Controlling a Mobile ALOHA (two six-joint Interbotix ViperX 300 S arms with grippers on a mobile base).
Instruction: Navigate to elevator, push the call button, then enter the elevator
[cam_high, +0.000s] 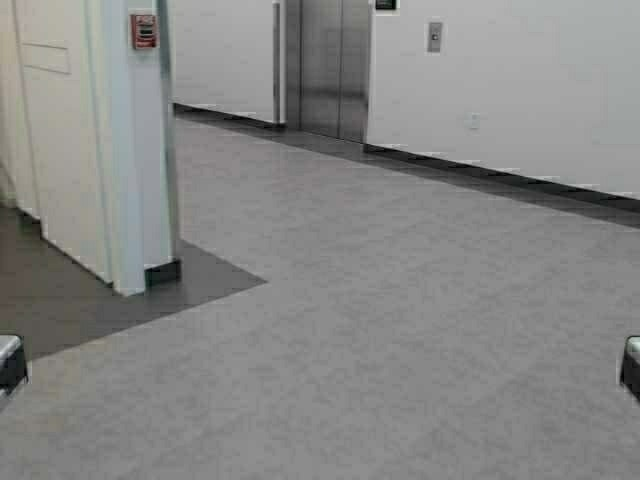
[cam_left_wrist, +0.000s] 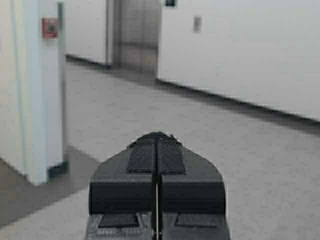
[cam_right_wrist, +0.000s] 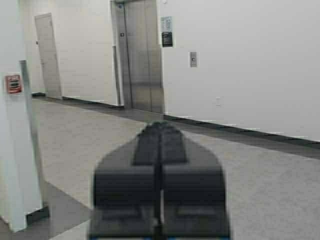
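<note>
At the far left of the high view we saw a white pillar (cam_high: 120, 150) standing on a dark patch of floor. A red fire-alarm box (cam_high: 144, 31) hung near its top, in the upper left of the frame. Low at the left edge, a bit of our left arm (cam_high: 10, 362) peeked in. In its wrist view, the left gripper (cam_left_wrist: 157, 142) was clenched tight, with nothing in it.

In the middle spread the grey floor (cam_high: 380, 330). At the top, a little right of the middle, stood the elevator (cam_high: 328, 65), its steel doors closed. Right of it, on the white wall (cam_high: 520, 90), sat the steel plate with the call button (cam_high: 434, 36), far from us.

Low at the right edge was a bit of our right arm (cam_high: 631, 366). In its wrist view, the right gripper (cam_right_wrist: 160, 131) was also clenched tight and held nothing.
</note>
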